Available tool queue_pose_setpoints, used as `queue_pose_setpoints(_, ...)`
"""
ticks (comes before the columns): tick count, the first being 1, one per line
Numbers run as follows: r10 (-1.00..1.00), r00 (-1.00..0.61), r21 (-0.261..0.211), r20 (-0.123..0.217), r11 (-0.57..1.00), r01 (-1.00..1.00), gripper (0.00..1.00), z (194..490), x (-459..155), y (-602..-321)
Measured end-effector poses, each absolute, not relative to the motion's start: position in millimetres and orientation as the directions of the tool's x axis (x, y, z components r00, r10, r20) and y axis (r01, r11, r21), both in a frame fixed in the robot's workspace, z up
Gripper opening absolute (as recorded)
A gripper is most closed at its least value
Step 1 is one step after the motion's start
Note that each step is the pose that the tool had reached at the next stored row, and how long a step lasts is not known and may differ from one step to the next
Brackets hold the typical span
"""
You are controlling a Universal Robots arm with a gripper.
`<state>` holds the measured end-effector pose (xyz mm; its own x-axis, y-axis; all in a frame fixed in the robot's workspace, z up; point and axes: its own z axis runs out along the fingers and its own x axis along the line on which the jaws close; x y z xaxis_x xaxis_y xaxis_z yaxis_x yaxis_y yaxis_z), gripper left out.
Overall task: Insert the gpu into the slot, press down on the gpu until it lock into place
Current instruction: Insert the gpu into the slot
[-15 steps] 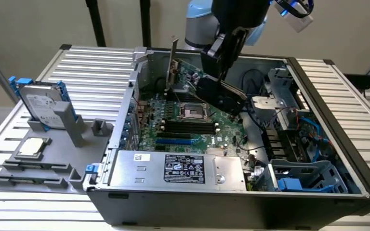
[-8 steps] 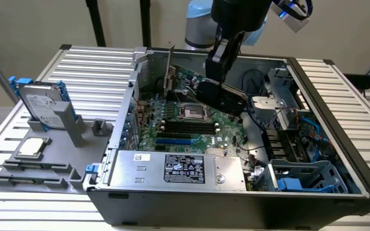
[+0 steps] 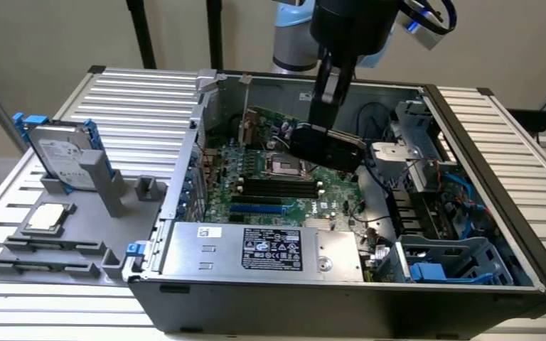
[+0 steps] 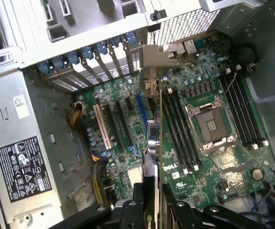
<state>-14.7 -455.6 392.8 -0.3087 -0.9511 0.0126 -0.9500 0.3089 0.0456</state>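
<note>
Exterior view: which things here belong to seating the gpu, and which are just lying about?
For the job:
gpu, held above the board by the gripper
blue slot

Lying about:
hard drive
loose silver chip
power supply
black memory slots
CPU socket
</note>
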Motion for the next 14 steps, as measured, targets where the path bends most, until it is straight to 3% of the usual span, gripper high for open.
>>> queue_pose_setpoints(14, -0.983, -0.181, 0.035, -0.034, 0.180, -0.983, 0.26, 380, -25, -456)
